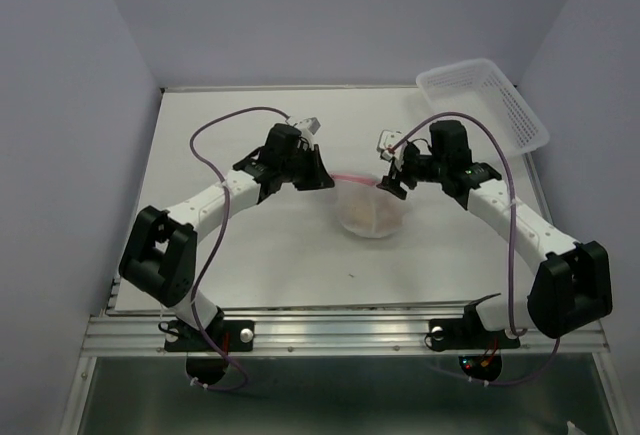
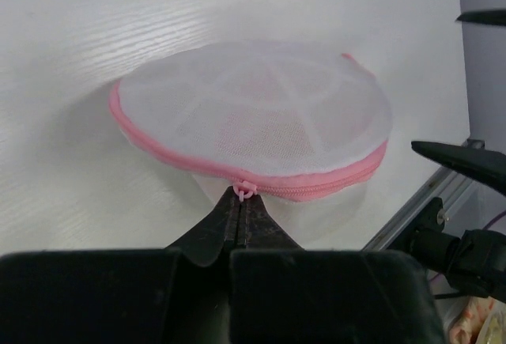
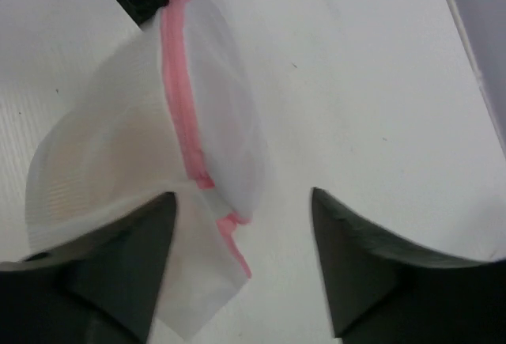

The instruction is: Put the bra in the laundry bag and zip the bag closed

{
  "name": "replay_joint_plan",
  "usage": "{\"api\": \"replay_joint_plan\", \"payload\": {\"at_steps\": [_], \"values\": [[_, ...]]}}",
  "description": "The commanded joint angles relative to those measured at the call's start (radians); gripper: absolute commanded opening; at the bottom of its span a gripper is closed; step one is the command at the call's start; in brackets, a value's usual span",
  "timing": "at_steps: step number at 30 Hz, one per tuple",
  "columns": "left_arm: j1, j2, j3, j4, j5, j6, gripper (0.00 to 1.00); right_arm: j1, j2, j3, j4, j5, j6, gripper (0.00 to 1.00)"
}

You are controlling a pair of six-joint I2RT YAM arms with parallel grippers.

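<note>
The laundry bag (image 1: 372,210), a round white mesh pouch with pink zipper trim, sits mid-table between both grippers. A pale peach shape, likely the bra (image 1: 378,219), shows faintly through the mesh. My left gripper (image 1: 325,177) is shut on the pink zipper pull (image 2: 243,190) at the bag's near rim in the left wrist view (image 2: 253,119); its fingertips (image 2: 241,198) are pressed together. My right gripper (image 1: 391,183) is open at the bag's right side. In the right wrist view the bag (image 3: 118,154) lies against the left finger, and a loose pink-edged corner (image 3: 229,233) hangs between the jaws (image 3: 243,199), not gripped.
A clear plastic mesh basket (image 1: 485,100) stands tilted at the back right corner. The purple walls close in the white table (image 1: 250,255) on three sides. The right arm's black fingers (image 2: 466,162) show at the right edge of the left wrist view.
</note>
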Motion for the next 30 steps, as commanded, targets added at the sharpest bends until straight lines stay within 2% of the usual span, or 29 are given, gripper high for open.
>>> {"api": "replay_joint_plan", "payload": {"at_steps": [1,3,8,12,15,17,22,26,30], "values": [[0.026,-0.021,0.069,-0.004,-0.035,0.012,0.0,-0.007,0.029,0.042,0.089,-0.022,0.182,0.83],[0.026,-0.029,0.114,-0.004,-0.033,0.015,0.0,0.025,0.015,0.047,0.124,-0.013,0.205,0.93],[0.017,-0.053,0.211,-0.062,-0.07,0.041,0.0,0.094,-0.083,-0.003,0.225,-0.059,0.214,0.98],[0.011,-0.062,0.296,-0.126,-0.125,0.049,0.0,0.115,-0.056,0.057,0.3,-0.026,0.325,0.96],[0.008,-0.052,0.332,-0.172,-0.193,0.02,0.0,0.178,0.007,0.088,0.352,0.105,0.368,0.94],[0.003,-0.046,0.33,-0.174,-0.196,0.015,0.0,0.191,0.036,0.094,0.36,0.177,0.328,0.93],[-0.003,-0.021,0.315,-0.183,-0.182,0.049,0.0,0.2,0.125,0.165,0.356,0.2,0.27,0.87],[-0.003,-0.003,0.309,-0.215,-0.187,0.103,0.0,0.2,0.179,0.221,0.313,0.193,0.201,0.85],[-0.003,-0.009,0.251,-0.162,-0.094,0.159,0.0,0.2,0.207,0.235,0.215,0.197,0.104,0.86]]}}
